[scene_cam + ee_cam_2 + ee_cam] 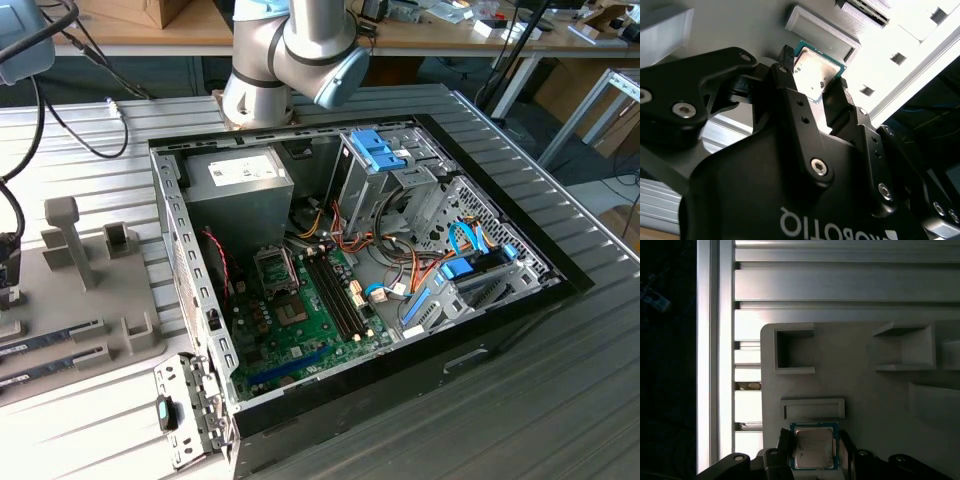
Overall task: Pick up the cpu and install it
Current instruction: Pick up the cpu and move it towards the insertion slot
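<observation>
The square cpu (813, 447), its matte silver-grey metal lid framed by a thin green border, is near one edge of a moulded pale grey tray (865, 395), just beside a long raised block (812, 409). We see the black gripper (814, 69) narrowed to chip width, its fingers (801, 107) pressing two opposite edges.

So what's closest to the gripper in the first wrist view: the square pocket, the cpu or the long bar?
1. cpu, right at the gripper.
2. long bar, just beyond the cpu.
3. square pocket, farther across the grey tray.
</observation>
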`<act>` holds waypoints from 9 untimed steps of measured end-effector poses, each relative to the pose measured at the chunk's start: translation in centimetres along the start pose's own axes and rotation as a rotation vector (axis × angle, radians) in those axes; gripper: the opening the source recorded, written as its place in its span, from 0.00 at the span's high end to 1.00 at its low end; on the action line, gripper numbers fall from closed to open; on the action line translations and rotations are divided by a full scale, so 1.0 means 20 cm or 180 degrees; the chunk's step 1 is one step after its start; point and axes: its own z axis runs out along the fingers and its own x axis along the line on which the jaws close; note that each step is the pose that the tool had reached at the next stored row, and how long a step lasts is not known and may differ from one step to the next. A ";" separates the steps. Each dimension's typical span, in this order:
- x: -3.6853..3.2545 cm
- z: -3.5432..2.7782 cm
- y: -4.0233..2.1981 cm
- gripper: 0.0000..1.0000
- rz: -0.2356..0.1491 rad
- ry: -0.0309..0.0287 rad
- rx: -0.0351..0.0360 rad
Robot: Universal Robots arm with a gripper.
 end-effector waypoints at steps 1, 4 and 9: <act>0.000 -0.002 0.000 0.53 0.0000 0.0000 -0.0003; 0.000 -0.004 0.000 0.53 0.0000 0.0000 -0.0009; 0.000 -0.011 0.000 0.53 0.0000 0.0000 -0.0017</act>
